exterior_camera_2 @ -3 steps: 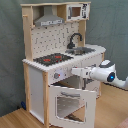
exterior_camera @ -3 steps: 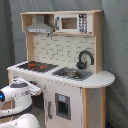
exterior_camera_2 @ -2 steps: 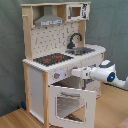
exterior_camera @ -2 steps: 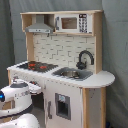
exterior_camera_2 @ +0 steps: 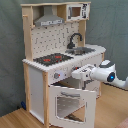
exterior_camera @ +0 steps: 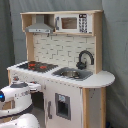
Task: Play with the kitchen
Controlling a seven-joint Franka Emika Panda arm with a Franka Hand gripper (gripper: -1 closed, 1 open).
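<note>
Now we are watching 1 white arm reaching in at the front of the kitchen (exterior_camera_2: 50,75).

We are seeing the kitchen standing upright against a grey backdrop in both exterior views, its black hob (exterior_camera: 34,65) glowing red on the counter, the sink (exterior_camera: 72,74) and black faucet (exterior_camera: 85,58) sitting beside it, the grey hood (exterior_camera: 39,27) and small microwave (exterior_camera: 73,23) hanging above. In the second exterior view the windowed oven door (exterior_camera_2: 70,102) is hanging open, tilting outward, and the gripper (exterior_camera_2: 76,74) is hovering just above its top edge, right by the front panel under the hob. We cannot tell whether its fingers are spread or pressed together. In the first exterior view the arm is showing low at the first exterior view's left.
</note>
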